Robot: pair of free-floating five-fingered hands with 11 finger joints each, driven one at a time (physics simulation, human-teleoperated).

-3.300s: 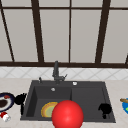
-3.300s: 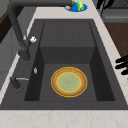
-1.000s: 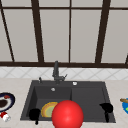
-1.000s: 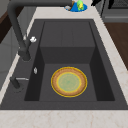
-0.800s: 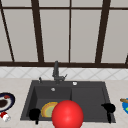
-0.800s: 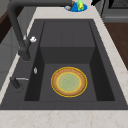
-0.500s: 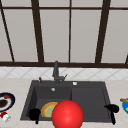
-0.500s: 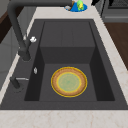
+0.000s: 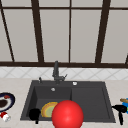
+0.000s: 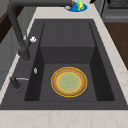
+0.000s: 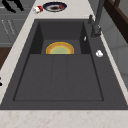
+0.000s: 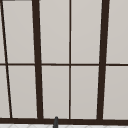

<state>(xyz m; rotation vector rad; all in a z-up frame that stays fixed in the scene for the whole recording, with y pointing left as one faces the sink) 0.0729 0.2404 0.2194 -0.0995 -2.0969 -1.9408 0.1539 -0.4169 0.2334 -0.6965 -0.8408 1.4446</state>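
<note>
The left robot hand hovers at the sink's front left edge, its grip unclear, just left of the yellow plate lying flat in the basin. The right robot hand, also unreadable, hangs well apart.

I can read no text, label, brand, number or sign anywhere from here; the yellow plate in the sink is plain rings of colour, without lettering; the dark plate on the counter carries no writing I can make out; the red ball is unmarked; the faucet shows no maker's mark; the window panes bear nothing.
</note>
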